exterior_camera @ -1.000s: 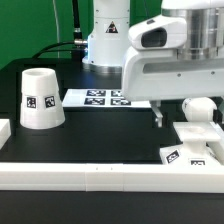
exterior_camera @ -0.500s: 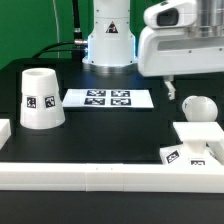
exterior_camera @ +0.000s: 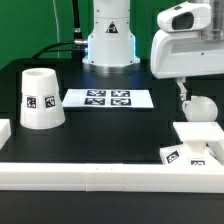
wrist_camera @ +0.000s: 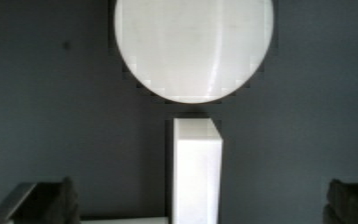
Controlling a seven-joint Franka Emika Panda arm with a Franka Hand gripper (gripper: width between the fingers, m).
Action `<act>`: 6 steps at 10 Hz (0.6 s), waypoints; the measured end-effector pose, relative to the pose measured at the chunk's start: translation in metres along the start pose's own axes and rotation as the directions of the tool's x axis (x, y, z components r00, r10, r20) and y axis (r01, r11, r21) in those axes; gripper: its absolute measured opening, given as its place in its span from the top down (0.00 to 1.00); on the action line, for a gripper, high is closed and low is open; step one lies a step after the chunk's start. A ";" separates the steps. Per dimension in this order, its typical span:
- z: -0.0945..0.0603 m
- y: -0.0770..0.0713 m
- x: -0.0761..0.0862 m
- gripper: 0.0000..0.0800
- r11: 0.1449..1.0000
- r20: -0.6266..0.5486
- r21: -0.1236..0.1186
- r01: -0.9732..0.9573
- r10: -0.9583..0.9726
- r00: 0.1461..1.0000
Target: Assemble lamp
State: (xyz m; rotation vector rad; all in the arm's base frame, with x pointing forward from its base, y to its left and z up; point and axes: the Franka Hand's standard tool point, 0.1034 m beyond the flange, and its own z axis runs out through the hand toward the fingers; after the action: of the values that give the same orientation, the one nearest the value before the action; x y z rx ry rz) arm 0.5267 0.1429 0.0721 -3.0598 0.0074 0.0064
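We list: matte white truncated-cone plastic shade (exterior_camera: 42,98), standing near the edge of the desk (exterior_camera: 110,135) at the exterior view's left; flat white square plastic base (exterior_camera: 200,138), by the opposite edge, toward the front corner; rounded white bulb (exterior_camera: 199,108), just behind it; gripper (exterior_camera: 184,92) just above the bulb, fingers spread.

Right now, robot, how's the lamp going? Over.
Gripper open, empty, hovering by the bulb. Bulb lying beside the base; shade standing apart, exterior view's left. Nothing in the way.
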 end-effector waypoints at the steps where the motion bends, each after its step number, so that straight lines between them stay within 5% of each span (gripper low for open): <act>1: 0.001 0.000 0.000 0.13 1.000 -0.002 0.001 0.001 -0.001 1.000; 6: 0.018 -0.007 -0.019 0.13 1.000 0.020 -0.001 0.021 -0.021 1.000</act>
State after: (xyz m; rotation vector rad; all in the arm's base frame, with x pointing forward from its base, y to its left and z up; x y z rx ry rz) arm 0.5077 0.1516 0.0547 -3.0607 -0.0259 0.0363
